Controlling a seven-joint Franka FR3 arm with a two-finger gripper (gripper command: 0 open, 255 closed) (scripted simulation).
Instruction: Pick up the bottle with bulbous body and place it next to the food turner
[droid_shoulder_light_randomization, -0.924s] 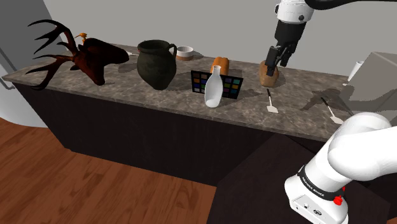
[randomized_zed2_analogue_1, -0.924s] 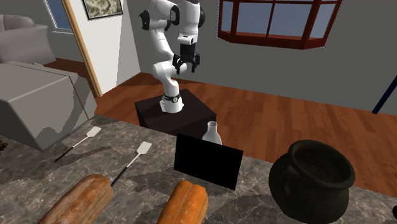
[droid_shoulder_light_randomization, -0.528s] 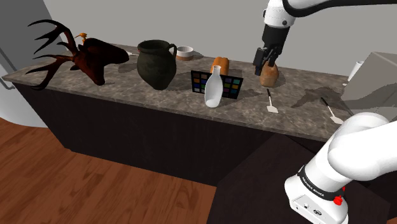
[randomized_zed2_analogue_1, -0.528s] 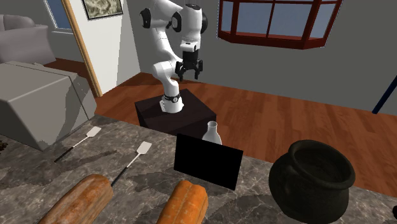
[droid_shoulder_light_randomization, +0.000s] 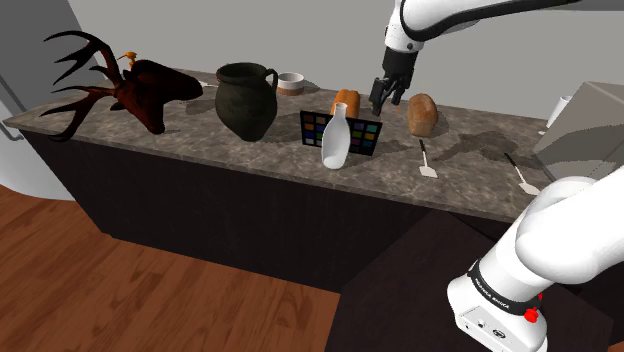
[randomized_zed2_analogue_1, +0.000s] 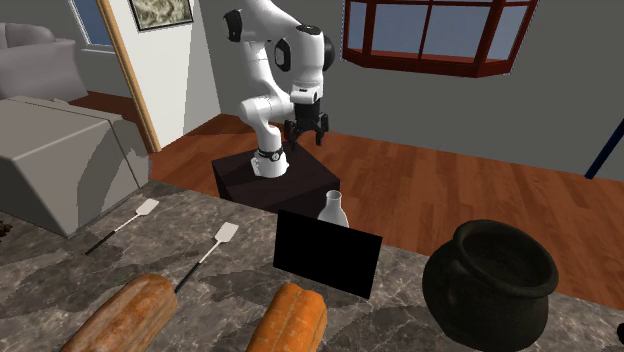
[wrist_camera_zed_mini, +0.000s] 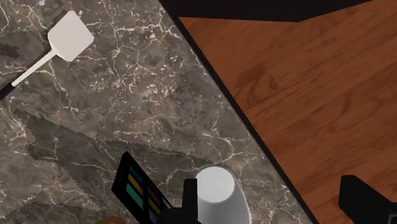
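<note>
**Wrist view: jaws apart above the bottle (wrist_camera_zed_mini: 218, 189)**

The black gripper (wrist_camera_zed_mini: 275, 205) hangs open and empty over the edge of the counter (wrist_camera_zed_mini: 127, 114). Below, nearer one finger than midway, stands the smooth white bottle, round-bodied, narrow-necked, on dark white-veined stone. A colour card (wrist_camera_zed_mini: 137, 191) stands just beside it. Well beyond lies the turner (wrist_camera_zed_mini: 70, 36): flat square white blade, thin handle.
</note>
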